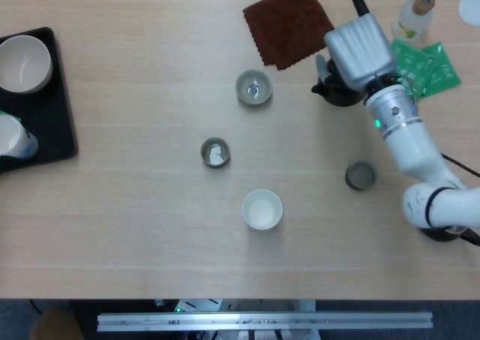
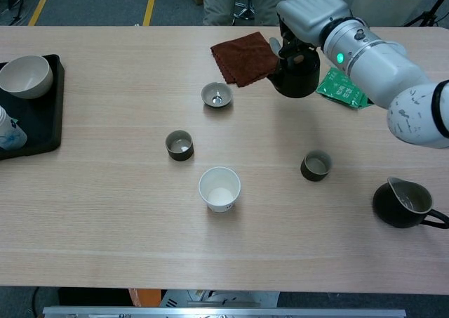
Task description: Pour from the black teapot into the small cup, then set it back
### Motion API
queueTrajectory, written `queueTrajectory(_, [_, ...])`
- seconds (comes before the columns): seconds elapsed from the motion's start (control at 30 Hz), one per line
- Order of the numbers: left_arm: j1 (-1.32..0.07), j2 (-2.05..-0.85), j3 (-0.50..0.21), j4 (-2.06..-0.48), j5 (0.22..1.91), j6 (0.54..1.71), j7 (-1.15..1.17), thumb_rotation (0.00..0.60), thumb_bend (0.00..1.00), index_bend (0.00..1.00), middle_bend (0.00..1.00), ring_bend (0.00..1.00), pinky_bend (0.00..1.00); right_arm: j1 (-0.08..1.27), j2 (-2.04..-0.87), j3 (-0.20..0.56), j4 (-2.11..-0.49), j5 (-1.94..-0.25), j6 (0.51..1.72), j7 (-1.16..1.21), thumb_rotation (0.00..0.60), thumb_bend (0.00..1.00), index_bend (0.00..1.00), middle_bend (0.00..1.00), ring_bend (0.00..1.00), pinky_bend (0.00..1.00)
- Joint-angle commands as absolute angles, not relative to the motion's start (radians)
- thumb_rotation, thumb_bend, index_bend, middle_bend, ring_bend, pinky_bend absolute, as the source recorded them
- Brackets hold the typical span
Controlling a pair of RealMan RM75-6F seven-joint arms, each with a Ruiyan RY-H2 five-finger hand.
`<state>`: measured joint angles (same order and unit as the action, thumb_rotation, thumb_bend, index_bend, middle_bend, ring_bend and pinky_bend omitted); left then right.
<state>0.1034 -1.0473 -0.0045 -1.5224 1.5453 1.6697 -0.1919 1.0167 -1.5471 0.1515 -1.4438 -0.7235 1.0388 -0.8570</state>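
The right hand (image 2: 303,17) is sitting over the black teapot (image 2: 295,76) at the far right part of the table (image 2: 105,213), and its fingers are reaching down around the pot's top; the fingers are closed on the pot. The teapot is held up off the table, with the brown cloth (image 2: 242,57) on one side and the green packets (image 2: 343,90) on the other. The left hand is showing in neither view. Nearer the middle, a small grey bowl (image 2: 217,95) is sitting close to the cloth's near corner, a small dark cup (image 2: 179,145) is standing to the left, a white cup (image 2: 219,189) is standing nearer the front edge, and another dark cup (image 2: 316,166) is standing to the right. A dark pitcher (image 2: 403,203) is resting near the right edge. A black tray (image 2: 49,125) at the left edge is holding a white bowl (image 2: 26,76).
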Motion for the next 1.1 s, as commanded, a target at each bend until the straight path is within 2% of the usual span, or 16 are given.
queueTrajectory(0.03, [0.106,-1.043,-0.004,-1.531,1.550,1.676,-0.186,0.600,0.29,0.23,0.24,0.18,0.10,1.041,-1.578,0.164,-1.409,-0.702,1.020,-0.885,0.287,0.51,1.00,0.95,0.88,0.09])
queueTrajectory(0.4, [0.111,-1.038,-0.002,-1.547,1.552,1.679,-0.170,0.600,0.29,0.23,0.24,0.18,0.10,1.035,-1.572,0.140,-1.449,-0.714,1.015,-0.902,0.286,0.51,1.00,0.95,0.87,0.09])
queueTrajectory(1.1, [0.093,-1.045,-0.005,-1.561,1.553,1.652,-0.137,0.600,0.29,0.23,0.24,0.18,0.10,0.846,-1.319,-0.046,-1.718,-1.015,1.102,-0.789,0.286,0.51,1.00,0.94,0.86,0.09])
